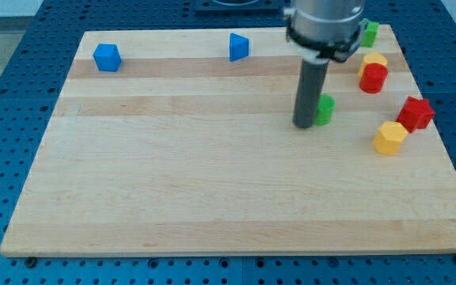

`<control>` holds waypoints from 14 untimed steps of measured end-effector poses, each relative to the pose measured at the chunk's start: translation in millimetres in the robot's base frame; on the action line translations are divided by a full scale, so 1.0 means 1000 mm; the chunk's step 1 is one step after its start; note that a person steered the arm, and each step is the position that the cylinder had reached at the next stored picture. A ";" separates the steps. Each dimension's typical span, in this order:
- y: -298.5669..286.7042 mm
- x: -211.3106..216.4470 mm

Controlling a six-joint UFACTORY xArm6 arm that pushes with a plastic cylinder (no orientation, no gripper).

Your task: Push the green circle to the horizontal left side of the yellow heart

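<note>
My tip (303,125) rests on the wooden board (212,190), right of centre. A small green block (325,109), rounded like a circle, touches the rod's right side and is partly hidden by it. A yellow block (389,137), a hexagon, lies further to the view's right and slightly lower. A second yellow block (374,60) sits higher up, directly behind a red cylinder (373,78). Its shape is hard to tell.
A red block (416,113) touches the lower yellow block's upper right. Another green block (369,32) sits at the top right, partly behind the arm. A blue cube (107,57) and a blue wedge-like block (238,47) lie along the top edge.
</note>
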State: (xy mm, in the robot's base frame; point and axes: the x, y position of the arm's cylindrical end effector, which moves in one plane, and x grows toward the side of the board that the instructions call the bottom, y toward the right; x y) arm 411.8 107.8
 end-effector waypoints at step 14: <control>0.049 -0.037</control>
